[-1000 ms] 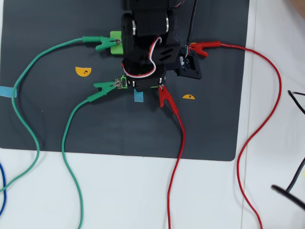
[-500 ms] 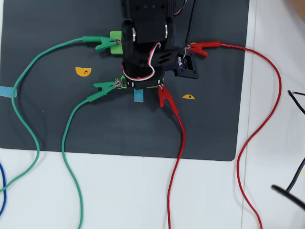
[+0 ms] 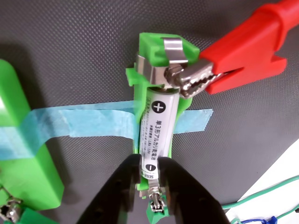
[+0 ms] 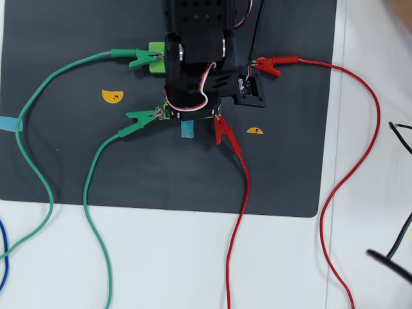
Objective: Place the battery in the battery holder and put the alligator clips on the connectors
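Across the overhead views the black robot arm (image 4: 196,61) pulls back toward the top edge of the picture, so its lower end now covers less of the narrow bright-green plastic battery holder (image 4: 168,111) than a second ago. The black block on the arm's right side (image 4: 252,87) shifts slightly left with it, staying above the small yellow half-disc sticker (image 4: 255,131). The lower red sleeved alligator clip (image 4: 223,131) at the holder's right end stays in about the same spot as before.
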